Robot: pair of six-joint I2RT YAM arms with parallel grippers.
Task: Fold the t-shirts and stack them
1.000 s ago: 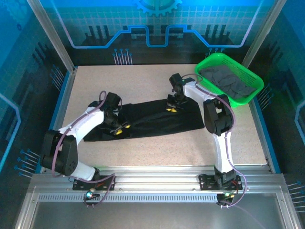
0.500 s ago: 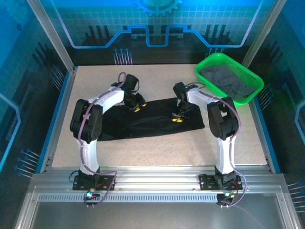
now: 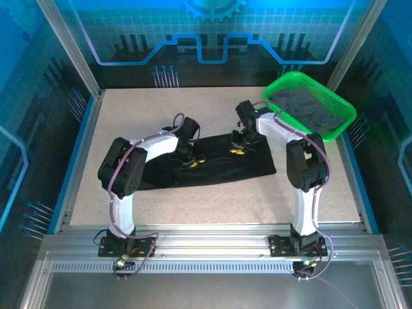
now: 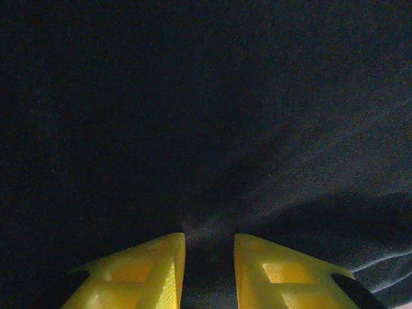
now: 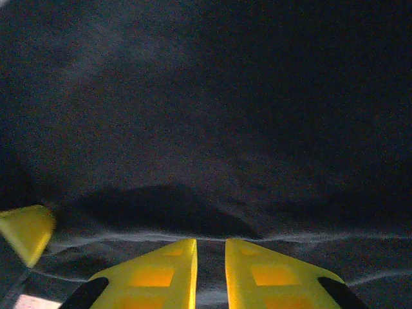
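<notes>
A black t-shirt (image 3: 222,172) lies on the table folded into a long strip. My left gripper (image 3: 194,161) presses down on its middle. In the left wrist view the yellow fingers (image 4: 161,270) stand close together at the left gripper (image 4: 209,239), with the t-shirt (image 4: 212,129) lying unpinched beneath them and creases running out from the gap. My right gripper (image 3: 237,151) is over the shirt's far right part. In the right wrist view the right gripper (image 5: 210,243) is part open just above the t-shirt (image 5: 212,116). More dark grey t-shirts (image 3: 308,107) lie heaped in the basket.
The bright green mesh basket (image 3: 327,133) stands at the table's back right corner, close behind the right arm. Metal posts and blue panel walls ring the table. Bare tabletop (image 3: 129,116) lies at the back left and along the front.
My left arm swung from the shirt's near left part to its far edge, then onto its middle, and its jaws narrowed. The right gripper shifted only slightly over the shirt's right part.
</notes>
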